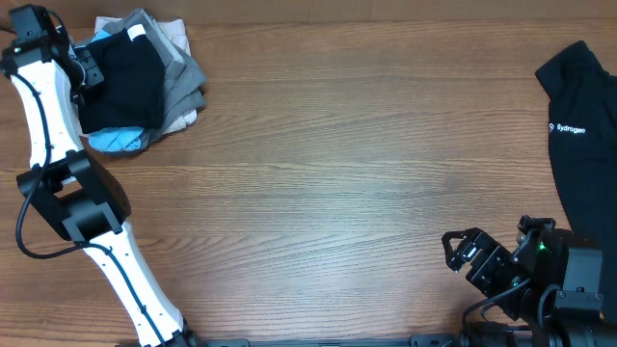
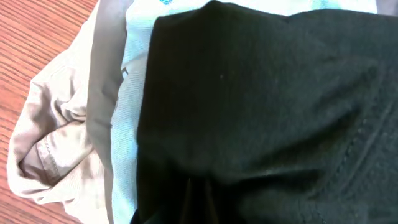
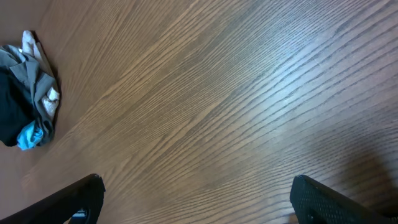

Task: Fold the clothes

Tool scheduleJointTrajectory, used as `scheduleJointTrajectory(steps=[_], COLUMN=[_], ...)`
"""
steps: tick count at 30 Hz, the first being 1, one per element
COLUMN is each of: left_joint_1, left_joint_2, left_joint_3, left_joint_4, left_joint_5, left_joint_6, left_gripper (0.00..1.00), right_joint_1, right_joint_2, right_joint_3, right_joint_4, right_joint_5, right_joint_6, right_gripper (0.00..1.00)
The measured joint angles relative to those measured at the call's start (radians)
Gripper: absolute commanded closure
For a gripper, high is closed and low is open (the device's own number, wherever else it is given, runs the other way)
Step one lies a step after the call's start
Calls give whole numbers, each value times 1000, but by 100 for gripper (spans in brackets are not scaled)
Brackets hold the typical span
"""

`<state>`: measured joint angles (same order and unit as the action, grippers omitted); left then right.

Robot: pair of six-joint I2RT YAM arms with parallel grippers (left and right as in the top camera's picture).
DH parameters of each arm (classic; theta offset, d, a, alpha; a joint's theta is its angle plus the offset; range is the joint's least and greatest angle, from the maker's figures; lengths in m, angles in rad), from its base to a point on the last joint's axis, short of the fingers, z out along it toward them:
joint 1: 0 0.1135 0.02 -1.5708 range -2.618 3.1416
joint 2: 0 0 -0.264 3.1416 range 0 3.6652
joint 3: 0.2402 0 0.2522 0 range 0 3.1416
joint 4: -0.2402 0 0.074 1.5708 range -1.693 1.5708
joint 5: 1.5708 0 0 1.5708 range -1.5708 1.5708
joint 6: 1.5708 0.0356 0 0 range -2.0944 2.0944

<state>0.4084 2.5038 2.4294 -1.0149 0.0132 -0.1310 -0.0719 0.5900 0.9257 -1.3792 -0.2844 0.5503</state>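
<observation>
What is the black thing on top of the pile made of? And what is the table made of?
The black garment looks like soft knit cloth, maybe cotton: it is matte, with a fine weave and a stitched seam showing. The table looks like wood or a wood-look coating: brown, with long grain lines and a slight sheen. The pictures cannot settle which.

My left gripper (image 1: 85, 66) sits at the folded black garment's (image 1: 125, 75) left edge; I can't make out its jaws. That garment hides most of the bundle (image 1: 183, 85) beneath. Far right of it, the lettered black garment (image 1: 583, 145) runs off frame.
</observation>
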Motion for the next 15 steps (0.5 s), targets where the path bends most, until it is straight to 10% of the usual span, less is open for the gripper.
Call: scheduleJointTrajectory(steps=[8, 9, 10, 11, 15], left_joint_1=[-1, -1, -1, -1, -1], left_joint_2=[-60, -80, -105, -131, -270], left_joint_3=[0, 0, 0, 0, -1], left_joint_4=[-63, -78, -95, -112, -196], left_joint_5=[2, 5, 10, 17, 98], left_joint_6=[-43, -49, -52, -58, -77], left_gripper=[58, 45, 8, 0, 0], right_joint_1=[0, 0, 0, 0, 0], right_joint_2=[0, 0, 0, 0, 0], right_joint_3=[0, 0, 0, 0, 0], right_joint_4=[0, 0, 0, 0, 0], right_joint_5=[0, 0, 0, 0, 0], right_joint_6=[0, 0, -1, -1, 0], right_gripper=[0, 0, 0, 0, 0])
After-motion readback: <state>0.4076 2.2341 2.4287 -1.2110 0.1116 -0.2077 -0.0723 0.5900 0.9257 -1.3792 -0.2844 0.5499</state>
